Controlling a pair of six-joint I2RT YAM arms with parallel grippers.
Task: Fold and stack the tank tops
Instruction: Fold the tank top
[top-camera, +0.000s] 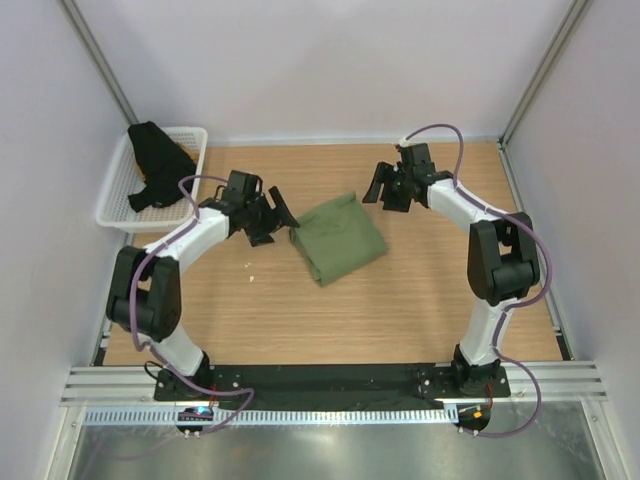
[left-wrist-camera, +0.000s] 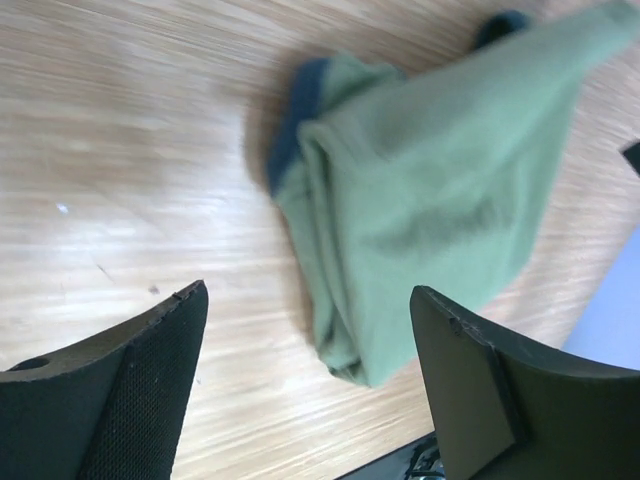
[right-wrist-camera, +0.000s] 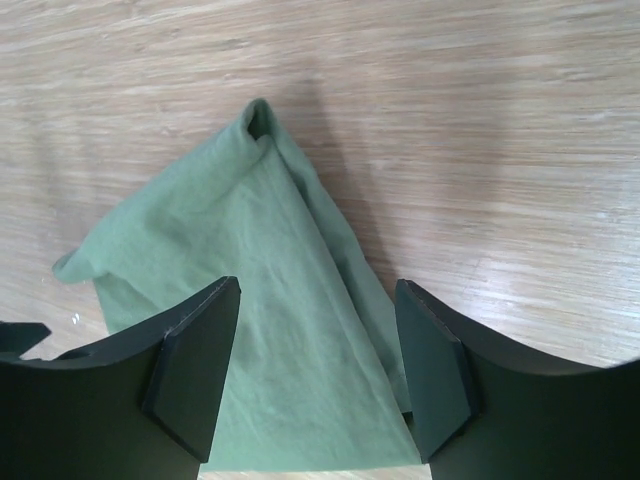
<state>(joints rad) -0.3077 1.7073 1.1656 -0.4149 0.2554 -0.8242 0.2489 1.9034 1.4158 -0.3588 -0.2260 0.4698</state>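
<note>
The olive green tank top (top-camera: 338, 236) lies folded into a small rectangle mid-table. It also shows in the left wrist view (left-wrist-camera: 420, 190), navy trim at one corner, and in the right wrist view (right-wrist-camera: 260, 330). The black tank top (top-camera: 157, 165) lies crumpled in the white basket (top-camera: 118, 213) at the far left. My left gripper (top-camera: 277, 212) is open and empty, just left of the green top's edge (left-wrist-camera: 305, 295). My right gripper (top-camera: 378, 184) is open and empty, hovering beside the top's far right corner (right-wrist-camera: 318, 290).
The basket stands against the left wall at the table's back left corner. White walls enclose the wooden table (top-camera: 420, 300) on three sides. A small white speck (top-camera: 250, 279) lies on the wood left of the green top.
</note>
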